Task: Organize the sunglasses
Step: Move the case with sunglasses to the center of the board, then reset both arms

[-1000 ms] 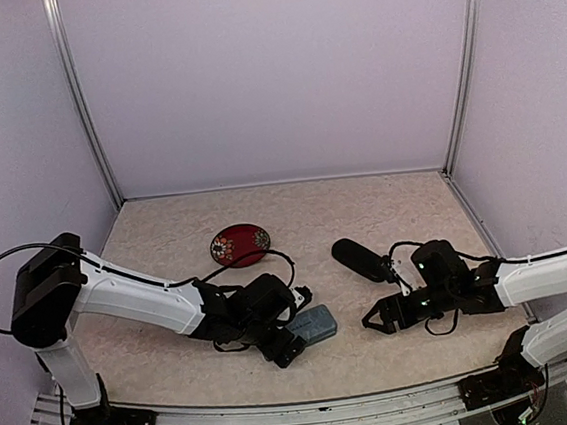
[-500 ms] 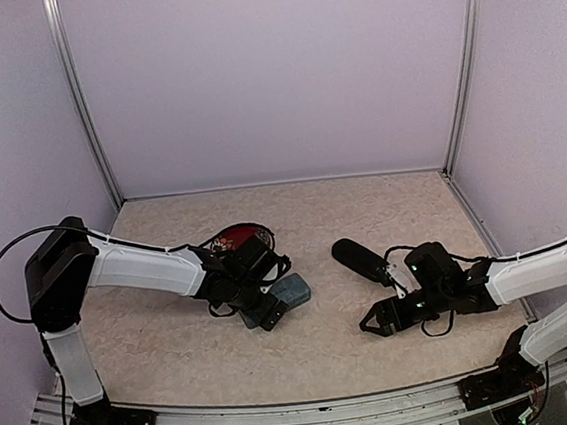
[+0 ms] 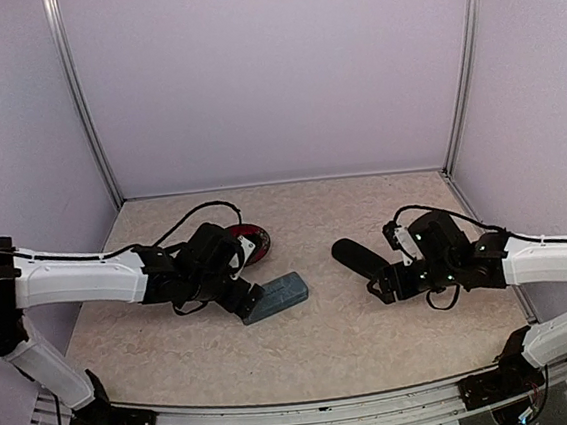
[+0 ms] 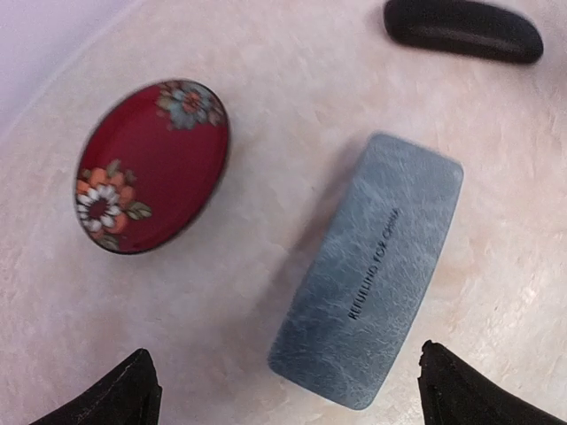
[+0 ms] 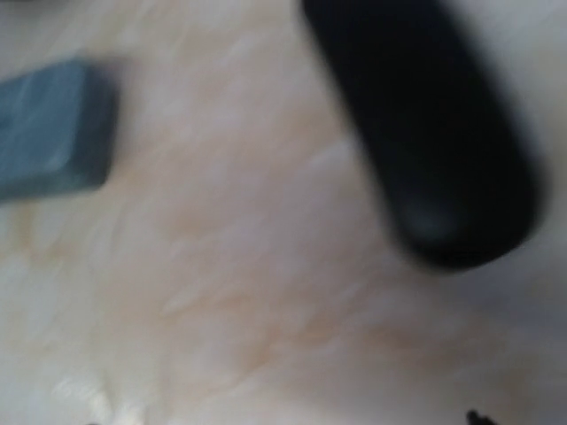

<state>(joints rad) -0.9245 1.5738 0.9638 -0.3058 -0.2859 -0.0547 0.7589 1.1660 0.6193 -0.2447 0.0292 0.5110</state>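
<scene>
Top external view: the sunglasses do not show here or in either wrist view; their place cannot be told.
Blue-grey case [image 3: 275, 297]: closed, flat on the bench [image 3: 327, 354], left of centre, lying at a slant. The left wrist view shows a line of print along its lid.
Black oval case [image 3: 358, 259]: closed, flat on the bench, right of centre, well apart from the blue-grey case.
Red oval item [image 4: 152, 164]: floral print, on the bench near the blue-grey case and apart from it; in the top view the left arm covers part of it.
Left gripper [image 4: 292, 385]: over the near end of the blue-grey case; jaws wide, one fingertip to each side of that end, holding nothing.
Right gripper [image 3: 384, 291]: just beside the near end of the black oval case. Jaws open; the right wrist view is blurred.
Bench: beige, marbled.
</scene>
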